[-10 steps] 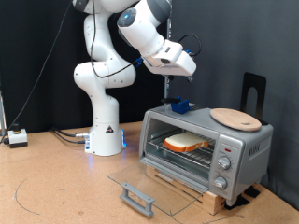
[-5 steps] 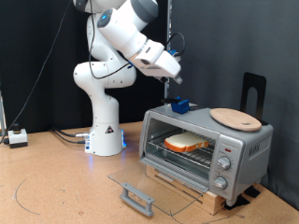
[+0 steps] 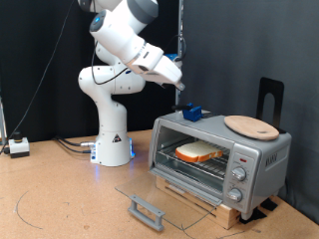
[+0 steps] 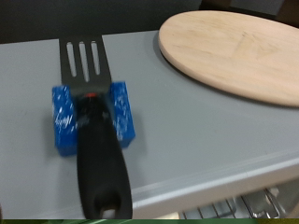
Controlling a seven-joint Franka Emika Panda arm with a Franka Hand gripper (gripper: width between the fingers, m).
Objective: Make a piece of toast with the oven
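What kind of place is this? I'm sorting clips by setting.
Probably a robotics lab, not a kitchen: black curtain backdrop, the arm's white base on a wooden tabletop, and the oven, door open, with the piece of toast inside.

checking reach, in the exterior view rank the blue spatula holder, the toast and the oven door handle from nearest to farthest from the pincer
1. Blue spatula holder, on the oven top, just below the pincer.
2. Toast, lower, on the rack inside the oven.
3. Door handle, lowest, at the open door's front edge.
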